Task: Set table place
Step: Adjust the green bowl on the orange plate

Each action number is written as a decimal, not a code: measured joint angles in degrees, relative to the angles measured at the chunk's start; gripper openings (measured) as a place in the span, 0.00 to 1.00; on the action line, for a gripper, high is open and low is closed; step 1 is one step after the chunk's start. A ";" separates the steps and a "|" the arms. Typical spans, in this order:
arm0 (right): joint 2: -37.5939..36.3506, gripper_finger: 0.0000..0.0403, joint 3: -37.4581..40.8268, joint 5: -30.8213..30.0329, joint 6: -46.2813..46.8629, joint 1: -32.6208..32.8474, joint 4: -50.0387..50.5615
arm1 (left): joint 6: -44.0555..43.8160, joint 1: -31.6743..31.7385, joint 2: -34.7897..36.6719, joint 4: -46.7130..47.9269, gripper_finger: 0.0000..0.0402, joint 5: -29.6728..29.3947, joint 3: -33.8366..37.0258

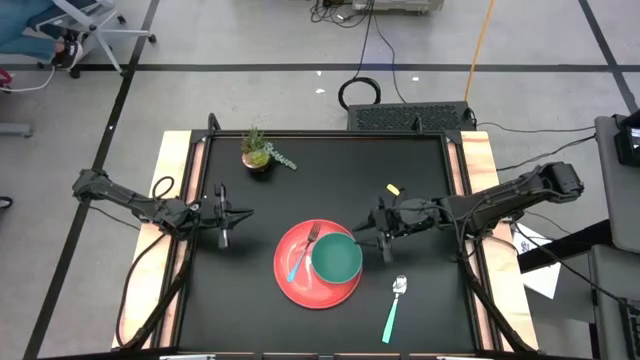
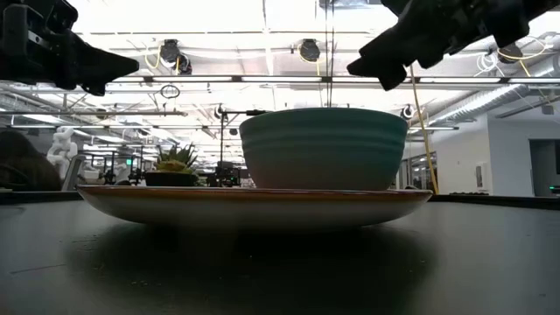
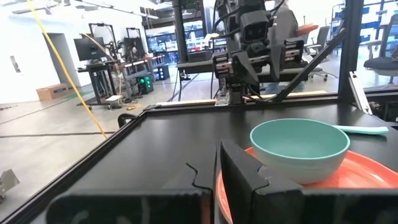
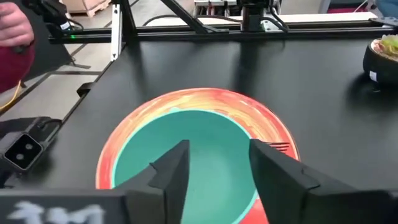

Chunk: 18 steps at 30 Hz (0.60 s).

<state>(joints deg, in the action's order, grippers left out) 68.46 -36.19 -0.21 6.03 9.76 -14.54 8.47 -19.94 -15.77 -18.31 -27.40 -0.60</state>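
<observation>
My left arm: matte black, jointed segments, black cable looping off its base. My right arm: same black build, blocky housing at the elbow. Left gripper: two dark angular fingers with notched inner edges. Right gripper: dark wedge-shaped fingers.

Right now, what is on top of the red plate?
The teal bowl sits on the plate, with the fork beside it. Whatever lies under the bowl is covered.
</observation>
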 joint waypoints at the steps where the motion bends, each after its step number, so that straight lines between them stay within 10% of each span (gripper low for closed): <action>1: -0.06 0.42 -0.08 0.00 0.19 0.00 0.16 | -0.07 0.00 0.00 0.02 0.07 0.00 -0.02; 18: -0.02 0.48 -0.13 0.26 3.95 -0.10 0.08 | -0.42 0.00 -0.02 0.00 0.07 0.02 -0.02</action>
<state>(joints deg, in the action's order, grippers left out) 68.45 -36.32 0.05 9.98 9.66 -14.45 8.05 -19.94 -15.79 -18.31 -27.38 -0.62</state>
